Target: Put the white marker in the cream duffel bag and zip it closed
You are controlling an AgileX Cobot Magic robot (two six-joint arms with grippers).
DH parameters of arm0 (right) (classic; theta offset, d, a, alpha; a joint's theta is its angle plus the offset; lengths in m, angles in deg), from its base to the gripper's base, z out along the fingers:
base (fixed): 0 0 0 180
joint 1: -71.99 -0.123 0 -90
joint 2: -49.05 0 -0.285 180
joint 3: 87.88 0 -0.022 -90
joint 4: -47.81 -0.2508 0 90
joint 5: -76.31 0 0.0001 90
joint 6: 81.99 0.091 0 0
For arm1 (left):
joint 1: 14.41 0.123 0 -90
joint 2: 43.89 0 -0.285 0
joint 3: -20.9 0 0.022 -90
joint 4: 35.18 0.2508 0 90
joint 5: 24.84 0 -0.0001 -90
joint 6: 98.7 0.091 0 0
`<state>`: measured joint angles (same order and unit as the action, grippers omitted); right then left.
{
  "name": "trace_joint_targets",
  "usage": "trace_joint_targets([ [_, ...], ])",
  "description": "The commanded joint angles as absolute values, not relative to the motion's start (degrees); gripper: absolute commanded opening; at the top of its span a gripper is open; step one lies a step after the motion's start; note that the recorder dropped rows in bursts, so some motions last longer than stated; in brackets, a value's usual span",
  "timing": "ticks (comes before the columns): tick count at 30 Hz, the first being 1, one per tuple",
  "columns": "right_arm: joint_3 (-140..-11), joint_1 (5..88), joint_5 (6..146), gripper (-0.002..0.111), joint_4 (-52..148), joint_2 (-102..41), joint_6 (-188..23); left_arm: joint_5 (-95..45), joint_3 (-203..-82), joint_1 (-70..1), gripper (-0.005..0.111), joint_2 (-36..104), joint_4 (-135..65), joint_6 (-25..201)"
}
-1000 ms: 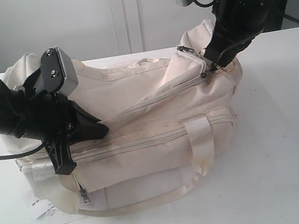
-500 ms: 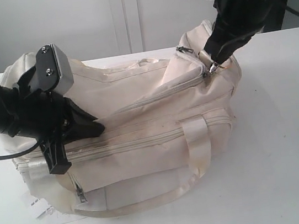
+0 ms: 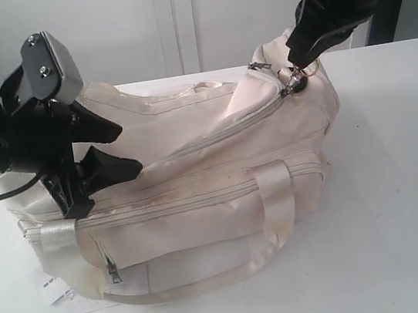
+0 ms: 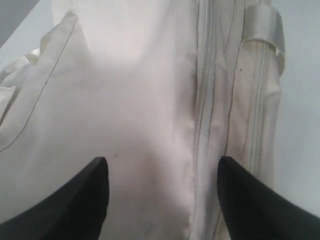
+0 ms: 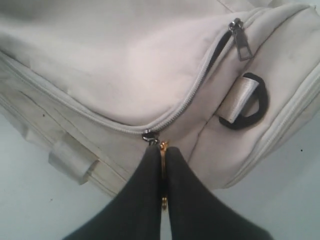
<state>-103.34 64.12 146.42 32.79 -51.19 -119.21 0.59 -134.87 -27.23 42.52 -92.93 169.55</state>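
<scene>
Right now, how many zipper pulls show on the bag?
3: the main zipper's pull pinched in the right gripper, the end pocket's pull beside it, the lower front pocket's pull. Others may be hidden.

Left gripper [image 3: 130, 146] released.
Jaws sprang apart and lifted off the cream duffel bag [image 3: 218, 163]; right gripper [image 3: 295, 65] drew zipper pull [image 3: 293, 82] higher.

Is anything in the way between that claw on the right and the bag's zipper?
Nothing visible is. The right claw is pinched shut directly on the zipper pull at the end of the bag, with no object between them.
</scene>
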Motion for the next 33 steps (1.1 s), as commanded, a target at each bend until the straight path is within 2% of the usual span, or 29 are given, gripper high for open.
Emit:
trace_joint_targets([
  [1, -103.2, 64.4, 146.3, 0.000, 30.3, -49.0, -119.8, 7.1, -134.6, -27.1, 0.066, 41.7, -101.7, 173.2],
  [8, -103.1, 63.5, 146.3, 0.000, 27.0, -47.4, -119.7, 13.3, -134.6, -27.5, 0.066, 41.7, -114.9, 183.9],
  [12, -100.4, 61.6, 146.3, 0.000, 26.8, -46.7, -119.8, 13.2, -134.6, -30.5, 0.066, 42.4, -118.7, 187.9],
  [19, -98.7, 61.3, 146.3, 0.000, 28.4, -46.8, -122.2, 2.6, -134.7, -39.6, 0.066, 46.7, -128.5, 198.5],
  [23, -98.6, 61.3, 145.5, 0.000, 36.9, -46.9, -121.6, -2.6, -137.0, -43.8, 0.065, 49.6, -135.1, 202.3],
  [33, -98.6, 61.3, 140.7, 0.000, 37.6, -48.8, -121.6, -1.6, -146.2, -44.9, 0.065, 59.3, -135.1, 201.5],
])
